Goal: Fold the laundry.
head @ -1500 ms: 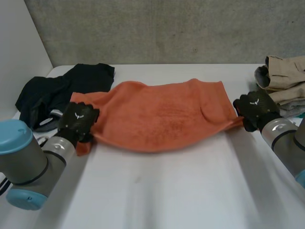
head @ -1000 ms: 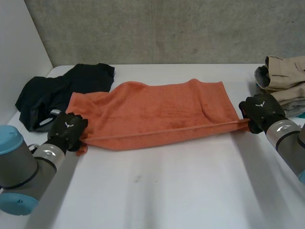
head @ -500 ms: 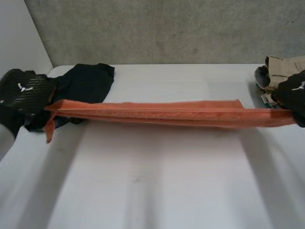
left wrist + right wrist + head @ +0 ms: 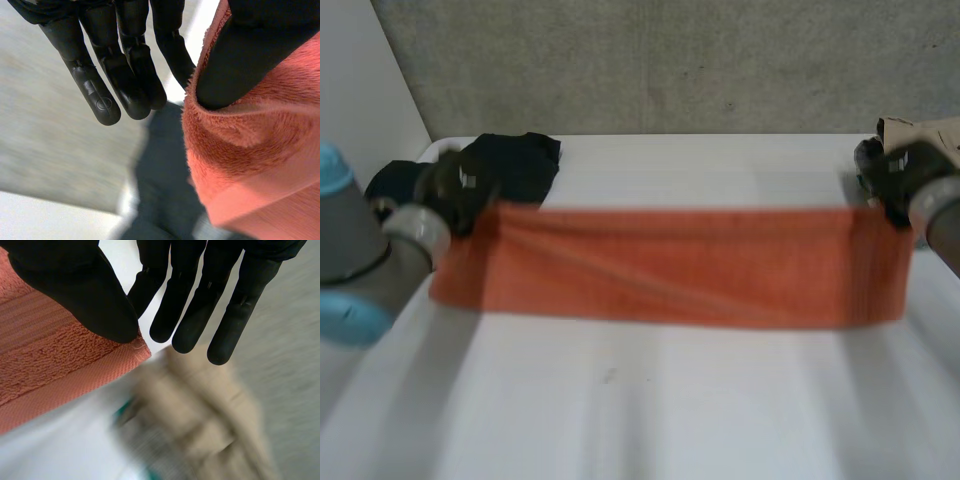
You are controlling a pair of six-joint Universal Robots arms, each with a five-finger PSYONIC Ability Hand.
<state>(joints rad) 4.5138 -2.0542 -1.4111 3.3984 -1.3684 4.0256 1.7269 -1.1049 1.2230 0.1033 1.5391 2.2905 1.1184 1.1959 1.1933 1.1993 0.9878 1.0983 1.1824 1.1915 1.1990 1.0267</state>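
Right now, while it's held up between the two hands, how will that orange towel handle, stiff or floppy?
Probably floppy: the orange towel hangs as a sheet from corners pinched by the left hand and right hand. Likely light, since thumb pinches alone carry it. Its fuzzy pile probably grips well, so slipping seems unlikely.

Soft, even light is falling from above onto the white table, which is glowing bright without glare. The orange towel is casting a faint, diffuse shadow just below its lower edge. Dull highlights are catching the left hand's fingers; the right hand's fingers are showing flat black.
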